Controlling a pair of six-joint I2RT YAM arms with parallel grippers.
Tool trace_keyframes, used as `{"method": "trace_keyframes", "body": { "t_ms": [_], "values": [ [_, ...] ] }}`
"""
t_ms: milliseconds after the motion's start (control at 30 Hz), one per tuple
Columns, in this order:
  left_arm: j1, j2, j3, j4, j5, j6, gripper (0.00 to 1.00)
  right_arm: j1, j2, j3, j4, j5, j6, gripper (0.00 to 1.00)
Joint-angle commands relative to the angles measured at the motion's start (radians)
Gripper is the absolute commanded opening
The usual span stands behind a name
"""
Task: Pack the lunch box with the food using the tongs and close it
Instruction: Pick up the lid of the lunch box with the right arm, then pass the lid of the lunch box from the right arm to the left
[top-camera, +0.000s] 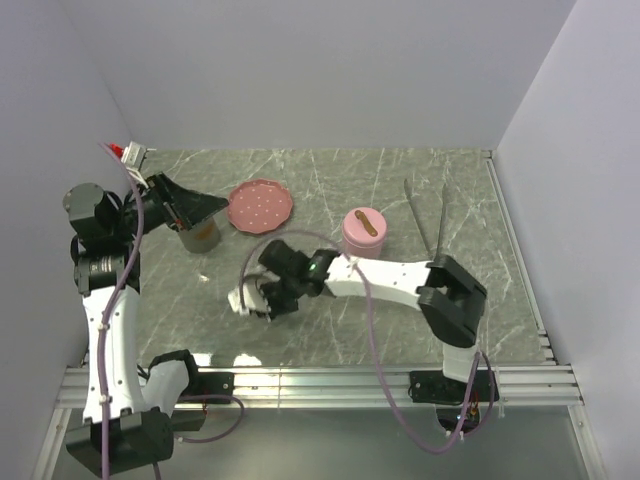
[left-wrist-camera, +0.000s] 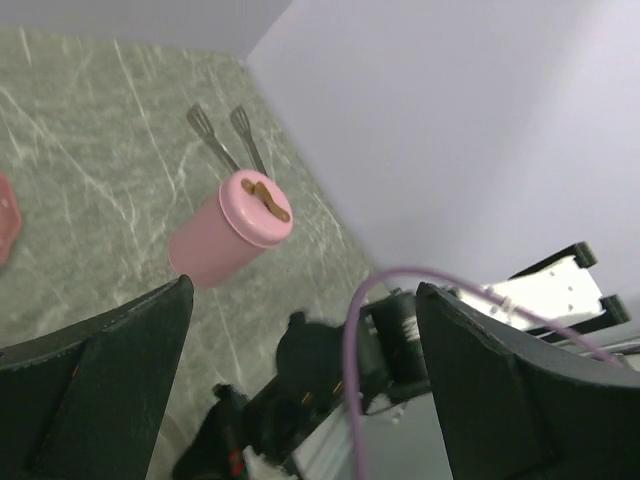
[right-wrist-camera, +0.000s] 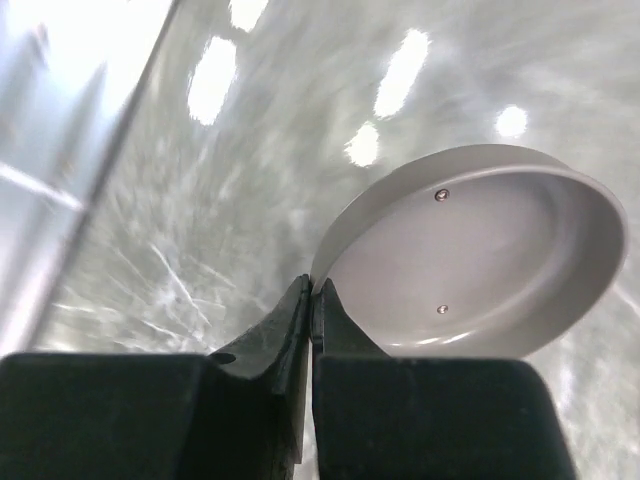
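Grey round lid (right-wrist-camera: 480, 250) pinched by right end effector (right-wrist-camera: 312, 288); left end effector (left-wrist-camera: 305, 295) spread.

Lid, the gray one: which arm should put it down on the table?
Right. The right gripper is shut on the lid at its rim, so it likely just has to lower it. The left gripper is open and holds nothing, far off to the left.

The right gripper (right-wrist-camera: 312, 300) apparently pinches the rim of the grey lid (right-wrist-camera: 480, 250).
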Motion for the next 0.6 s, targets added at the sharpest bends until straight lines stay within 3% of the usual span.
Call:
{"method": "trace_keyframes", "body": {
  "t_ms": [0, 200, 300, 333, 400, 433, 500, 533, 567],
  "values": [
    [0.006, -0.059, -0.018, 0.228, -0.050, -0.086, 0.99, -0.102, -0.144, 0.106, 0.030, -0.233, 0.264, 0.00],
    [0.006, -0.056, 0.025, 0.440, -0.110, -0.169, 0.98, -0.254, -0.217, 0.148, 0.228, -0.461, 0.662, 0.00],
    [0.009, -0.048, 0.033, 0.511, -0.142, -0.203, 0.97, -0.346, -0.265, 0.071, 0.519, -0.554, 0.989, 0.00],
    [0.010, -0.047, 0.039, 0.528, -0.157, -0.206, 0.96, -0.367, -0.271, 0.059, 0.608, -0.583, 1.175, 0.00],
    [0.009, -0.030, 0.027, 0.557, -0.182, -0.259, 0.92, -0.424, -0.271, 0.039, 0.841, -0.599, 1.352, 0.00],
    [0.009, -0.025, 0.008, 0.624, -0.185, -0.293, 0.90, -0.439, -0.269, 0.018, 1.010, -0.596, 1.539, 0.00],
    [0.009, -0.027, -0.071, 0.707, -0.202, -0.387, 0.86, -0.479, -0.244, 0.010, 1.148, -0.596, 1.722, 0.00],
    [0.009, -0.033, -0.099, 0.739, -0.210, -0.404, 0.84, -0.490, -0.227, 0.013, 1.219, -0.600, 1.917, 0.00],
    [0.006, -0.048, -0.145, 0.785, -0.219, -0.415, 0.83, -0.498, -0.210, 0.011, 1.403, -0.599, 2.024, 0.00]
  ]
}}
